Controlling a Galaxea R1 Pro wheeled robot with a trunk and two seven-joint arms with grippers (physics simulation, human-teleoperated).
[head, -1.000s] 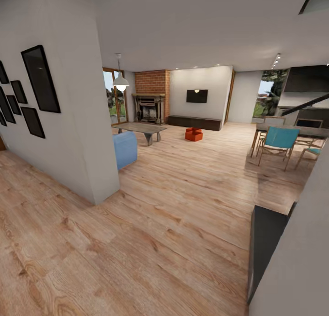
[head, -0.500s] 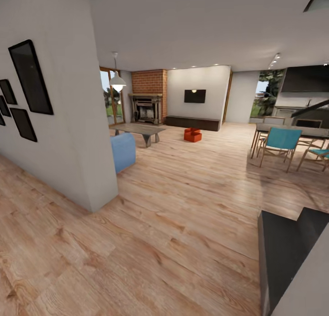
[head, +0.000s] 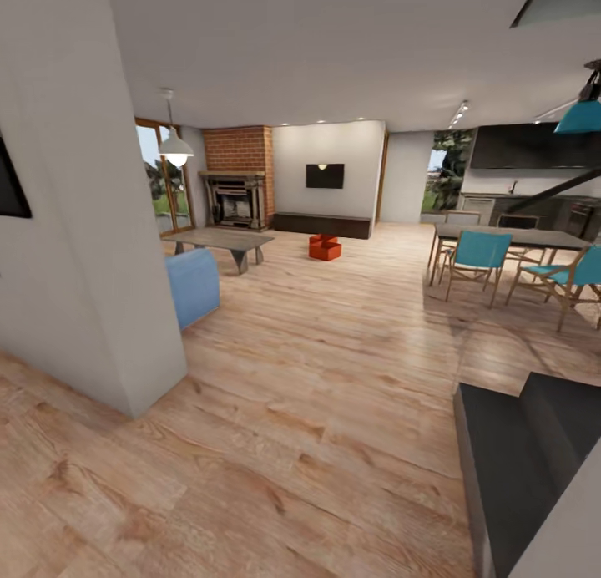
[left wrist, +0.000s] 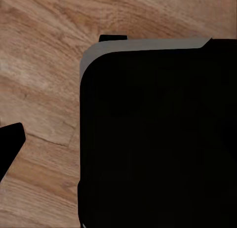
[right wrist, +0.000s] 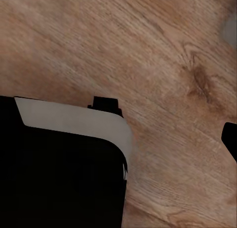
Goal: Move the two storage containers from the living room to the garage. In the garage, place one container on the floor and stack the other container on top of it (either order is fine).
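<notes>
Of the left fingers the left wrist view gives one dark wedge at the frame's edge, above light wood planks, and whether they are open or closed cannot be told. The right fingers show likewise as a single dark tip over the same planking, and their state cannot be told either. Nothing is seen held by either. Beside each tip sits a black body with a rounded corner and a pale grey rim, seen again in the right wrist view. In the head view the wood-plank floor runs away through an open living room. The two storage containers, orange-red, sit far off on that floor, one just behind the other. They lie just in front of a long low dark cabinet, under a black TV screen on the white far wall. A brick fireplace stands beside that wall, with a grey coffee table and a blue seat nearer the camera and a white pendant lamp overhead. A white wall corner juts in close on the left side. On the right stand a dining table with teal chairs, and a dark block fills the near corner.
</notes>
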